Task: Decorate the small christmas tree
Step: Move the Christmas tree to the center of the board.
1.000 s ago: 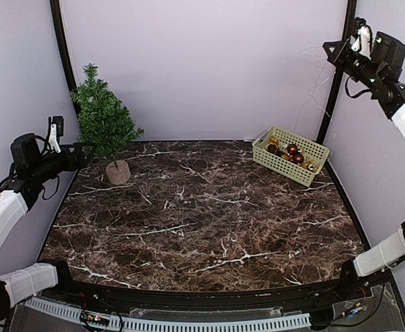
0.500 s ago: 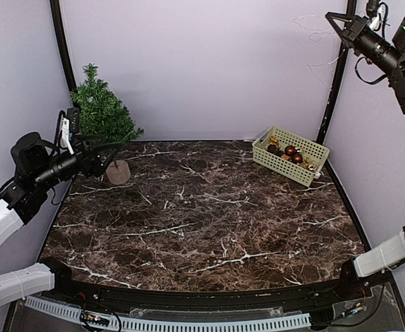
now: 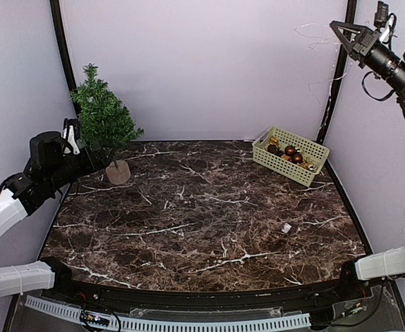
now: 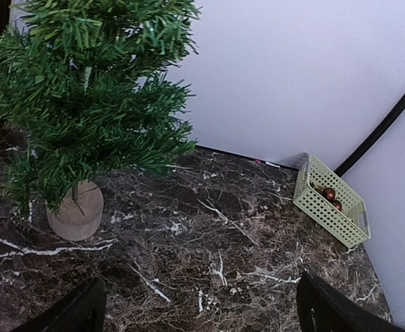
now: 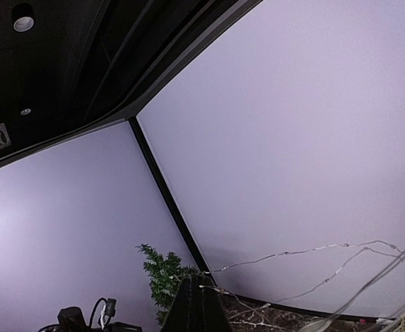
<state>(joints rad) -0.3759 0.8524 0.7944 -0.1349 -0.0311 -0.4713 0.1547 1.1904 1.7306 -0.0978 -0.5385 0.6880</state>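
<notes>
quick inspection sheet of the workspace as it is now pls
surface: dark marble table, white veining, no spill seen
job's things: small christmas tree upright on its wooden stump, rear left, no decoration seen on it
clutter: basket rear right holding baubles; small white scrap on the table, right of centre
grippers: left claw open, low beside the tree, holding nothing; right claw raised high at right, shut on a thin wire
cables: black cable looped under the right arm
surroundings: pale walls, black corner poles
</notes>
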